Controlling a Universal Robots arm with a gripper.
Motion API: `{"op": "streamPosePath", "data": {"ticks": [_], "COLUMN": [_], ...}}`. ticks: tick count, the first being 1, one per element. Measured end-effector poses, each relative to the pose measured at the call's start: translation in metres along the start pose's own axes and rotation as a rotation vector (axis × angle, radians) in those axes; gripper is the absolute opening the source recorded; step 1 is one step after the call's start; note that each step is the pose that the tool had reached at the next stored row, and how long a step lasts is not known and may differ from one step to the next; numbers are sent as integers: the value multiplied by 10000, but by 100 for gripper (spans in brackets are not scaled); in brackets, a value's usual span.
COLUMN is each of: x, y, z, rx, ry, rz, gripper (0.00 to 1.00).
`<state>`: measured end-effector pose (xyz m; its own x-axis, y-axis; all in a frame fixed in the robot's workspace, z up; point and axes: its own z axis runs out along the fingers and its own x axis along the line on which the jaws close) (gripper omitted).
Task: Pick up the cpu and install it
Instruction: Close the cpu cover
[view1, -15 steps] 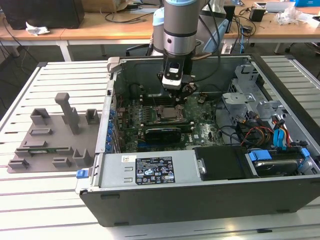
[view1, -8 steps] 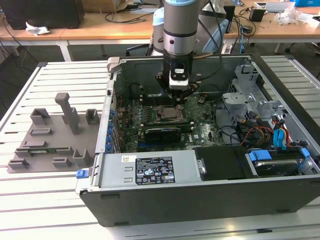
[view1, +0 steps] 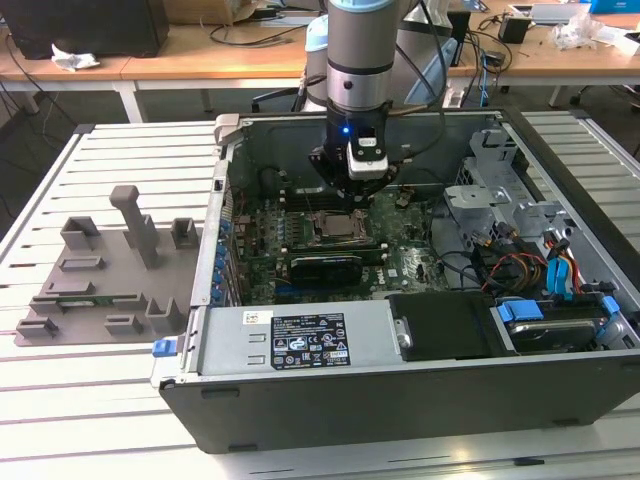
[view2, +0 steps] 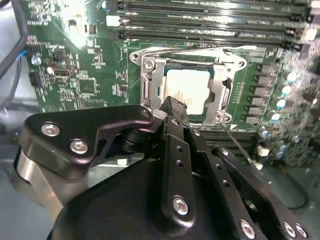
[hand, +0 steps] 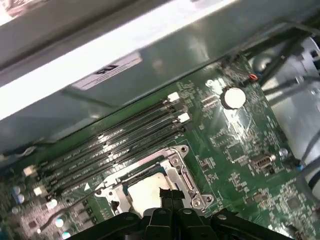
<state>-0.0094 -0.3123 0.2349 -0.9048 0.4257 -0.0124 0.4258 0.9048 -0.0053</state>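
- On the exterior view's left you have the grey fixture blocks (view1: 110, 270), sitting on the white slatted table (view1: 60, 420), well apart from the work.
- Just to their right stands the open computer case (view1: 400, 415). Its left wall lies between the blocks and the green motherboard (view1: 260, 270) on the case floor.
- Along the near side of the case, the boxed power supply (view1: 295, 345) lies between you and the board.
- The gripper (view1: 352, 203) reaches down from the arm into the middle of the case, right over the socket (view1: 335, 226).
- The cpu (view2: 189, 89) lies flat inside the socket's metal frame (view2: 150, 75); its pale top also shows in the first wrist view (hand: 142, 192).
- The claw's fingers (hand: 167, 194) are drawn together with nothing between them, and their tip hangs over one edge of the cpu. You cannot tell from these views whether it touches the chip.
- Rows of black memory slots (hand: 115, 145) run just beside the socket, and a round coin battery (hand: 233, 97) sits farther off on the board.
- A long black part (view1: 325, 266) lies just near of the socket.
- Further right is a grey metal drive cage (view1: 490, 185), then loose orange and blue cables (view1: 525, 270).
- At the near right corner rests a hard drive (view1: 555, 330).
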Motion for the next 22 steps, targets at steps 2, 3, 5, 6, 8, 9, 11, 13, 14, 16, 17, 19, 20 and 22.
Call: {"op": "streamPosePath", "data": {"ticks": [2, 3, 5, 6, 8, 9, 11, 13, 14, 16, 17, 19, 20, 22], "x": [0, 0, 0, 0, 0, 0, 0, 0, 0, 1, 1, 1, 0, -6], "y": [0, 0, 0, 0, 1, 1, 1, 1, 0, 0, 0, 1, 0, -20], "z": [9, 13, 19, 21, 26, 30, 36, 41, 43, 47, 47, 47, 48, 58], "rx": [-10, -15, -22, -24, -30, -34, -40, -45, -48, -46, -46, -47, -47, -51], "ry": [-4, -6, -9, -11, -13, -15, -17, -20, -21, -27, -26, -27, -27, -41], "rz": [-829, -1199, -1772, -1968, -2356, -2747, -3216, -3689, -3930, -4536, -4561, -4562, -4562, -4563], "gripper": [11, 11, 11, 11, 11, 11, 11, 11, 11, 11, 11, 11, 11, 11]}}
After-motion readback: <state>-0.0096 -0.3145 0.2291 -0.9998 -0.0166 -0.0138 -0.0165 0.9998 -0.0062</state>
